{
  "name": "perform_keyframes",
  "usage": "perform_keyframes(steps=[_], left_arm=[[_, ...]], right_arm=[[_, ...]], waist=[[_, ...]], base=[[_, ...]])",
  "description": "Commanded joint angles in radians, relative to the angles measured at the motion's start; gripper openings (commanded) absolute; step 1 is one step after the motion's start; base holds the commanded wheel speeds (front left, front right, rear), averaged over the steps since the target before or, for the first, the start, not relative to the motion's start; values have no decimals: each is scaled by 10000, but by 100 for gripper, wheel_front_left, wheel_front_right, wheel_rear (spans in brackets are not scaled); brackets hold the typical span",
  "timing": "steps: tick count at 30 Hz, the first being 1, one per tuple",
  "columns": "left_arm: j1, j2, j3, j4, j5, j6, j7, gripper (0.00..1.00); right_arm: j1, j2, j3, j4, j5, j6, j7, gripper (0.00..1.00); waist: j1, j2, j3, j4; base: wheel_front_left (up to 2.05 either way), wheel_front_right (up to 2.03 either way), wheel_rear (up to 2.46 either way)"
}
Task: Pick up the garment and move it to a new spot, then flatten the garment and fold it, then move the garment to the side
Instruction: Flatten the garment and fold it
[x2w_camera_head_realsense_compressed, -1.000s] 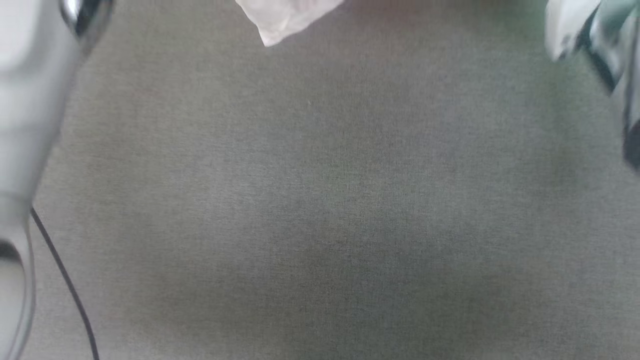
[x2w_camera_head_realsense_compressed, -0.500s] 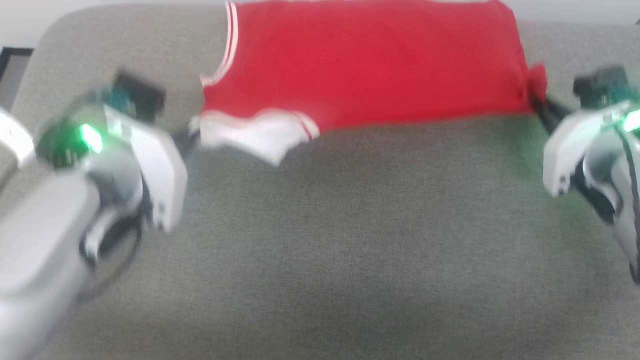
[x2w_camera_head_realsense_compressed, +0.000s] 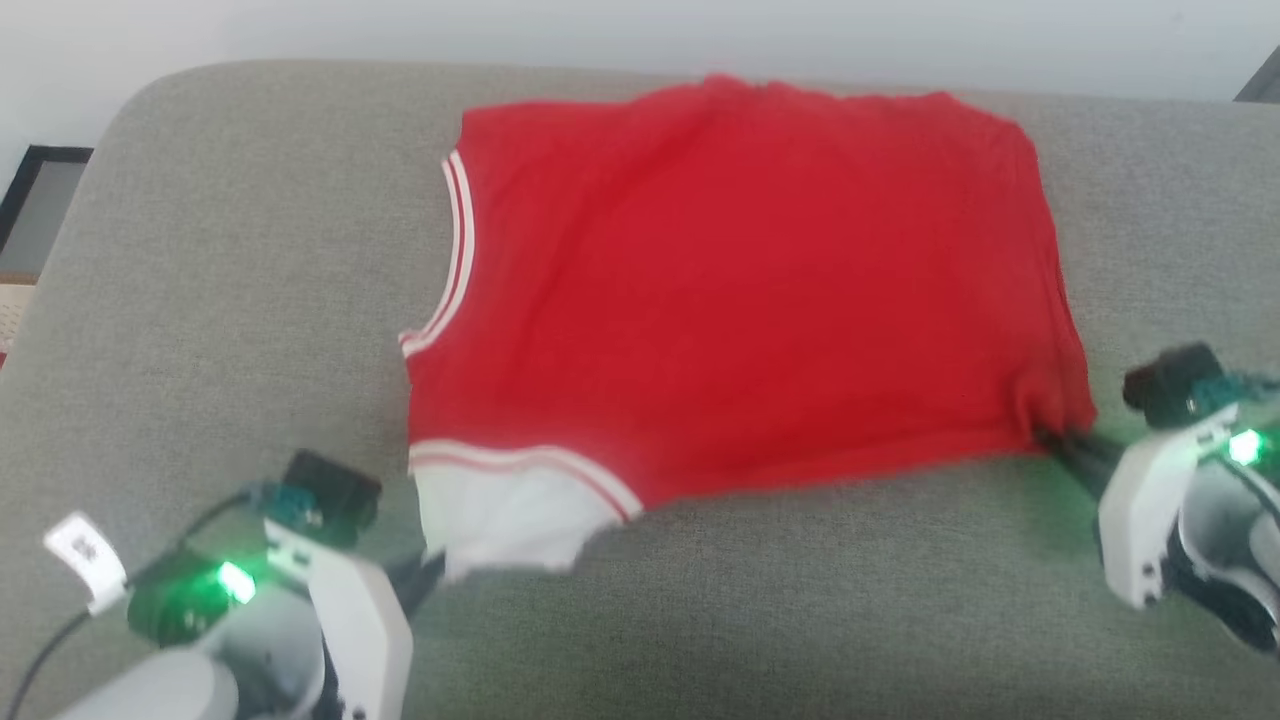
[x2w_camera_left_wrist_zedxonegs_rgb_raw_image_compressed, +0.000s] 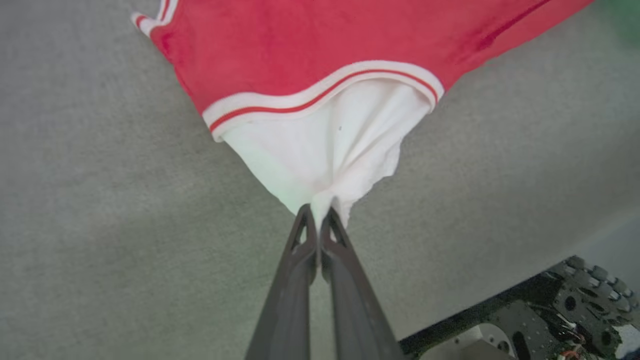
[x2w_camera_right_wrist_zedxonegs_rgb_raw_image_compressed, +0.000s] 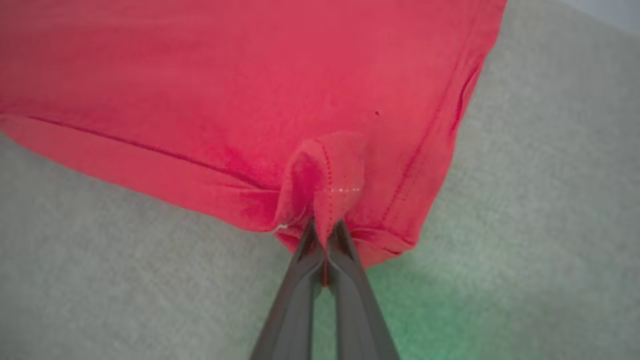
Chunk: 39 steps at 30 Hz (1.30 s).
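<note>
The garment, a red jersey shirt with striped trim, lies spread on the grey upholstered surface, plain red side up; its print is hidden. My left gripper is shut on the tip of its white sleeve, as the left wrist view confirms with both fingers pinching the white cloth at the left gripper. My right gripper is shut on the red hem corner at the garment's right; in the right wrist view a fold of red fabric stands pinched in the right gripper.
The grey cushion's rounded back edge meets a pale wall. A dark frame shows at the far left beyond the cushion. Bare cushion stretches in front of the garment. Part of the robot's base is in the left wrist view.
The head camera has tilted up, so the whole garment and both grippers now show lower in view. Both grippers keep their hold on the sleeve and the hem corner.
</note>
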Motion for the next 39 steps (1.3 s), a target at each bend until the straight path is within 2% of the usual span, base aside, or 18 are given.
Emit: perform_keyframes(steps=[1,8,14,20,25,30,32,35,39], left_arm=[[313,88,-50,-156,-145,146,37,0],[1576,376,-178,-793,-737,809,188,0],[2486,602,-233,-1283,-1244,1407,296,0],[2765,784,-87,-1614,-1314,1663,116,0],[2273,1302,290,-2018,-722,1777,-125,0],[1388,1901,650,-2212,-77,1530,-23,0],[881,1971,766,-2167,122,1323,100,0],[-4,1929,824,-1820,574,808,259,0],[-1353,1394,752,-864,831,-181,465,0]], right_arm=[[389,-186,-91,-254,116,-18,238,0],[2084,-820,-529,-1606,390,-18,1257,0],[3512,-1079,-908,-2582,607,-17,2012,0],[4294,-1165,-1415,-3245,779,-17,2293,0],[4696,-1056,-2467,-3703,623,-18,2271,0],[4539,-633,-3448,-3952,58,-18,2417,0],[4301,-372,-3821,-3918,-227,-18,2583,0],[3870,59,-4143,-3835,-608,-18,2890,0],[3087,532,-4360,-3570,-1090,-18,3253,0]], waist=[[1,-1,-38,1],[1,-1,-208,-28],[1,-1,-234,-96],[1,-1,-234,-130],[1,-1,-248,-187],[1,-1,-238,-376],[1,-1,-215,-445],[1,-1,-141,-542],[1,-1,20,-618]], base=[[0,0,0],[0,0,0],[0,0,0],[0,0,0],[0,0,0],[0,0,0],[0,0,0],[0,0,0],[0,0,0]])
